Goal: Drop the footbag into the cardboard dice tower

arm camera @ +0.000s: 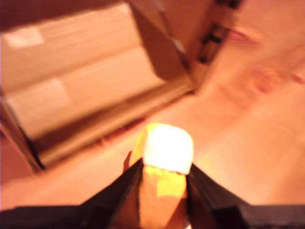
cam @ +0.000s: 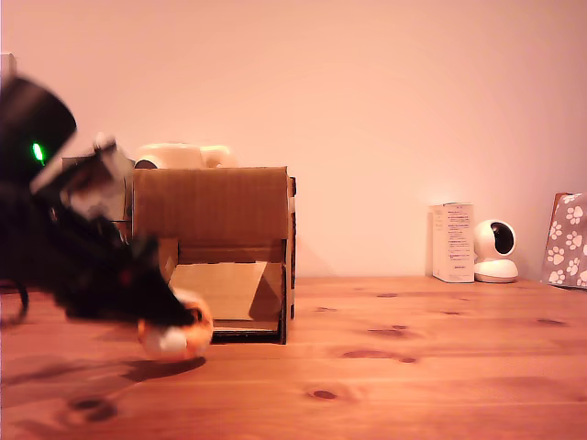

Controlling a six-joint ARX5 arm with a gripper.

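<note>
In the wrist view, the gripper (arm camera: 163, 183) filled the lower edge of the frame, its two dark fingers (arm camera: 121, 191) pressed against either side of the footbag (arm camera: 164, 157); the jaws were clenched on the ball, whose yellow and pale panels glowed overexposed between them. In the exterior view the same gripper (cam: 174, 321) sat at the lower left of the frame, blurred, with the footbag (cam: 176, 337) at its tip, low over the wooden table (cam: 413, 367) and throwing a shadow on the boards just beneath. Whether the ball touched the table could not be told.

Just behind the ball stood the cardboard dice tower (cam: 215, 252), left of the frame's centre, its front opening facing the camera and showing the sloped ramp (cam: 220, 289). The ball hung in front of the opening's lower left corner, outside the box. In the wrist view the tower (arm camera: 95, 81) took the upper left of the frame, ramp and base lip visible though soft with blur.

A pale rounded object (cam: 183, 155) peeked above the tower's top edge. Farther back, at the right of the exterior frame against the wall, stood a white box (cam: 453, 242), a small white camera (cam: 496, 250) beside it, and a grey paw-print box (cam: 567, 240) cut by the frame's right edge.
</note>
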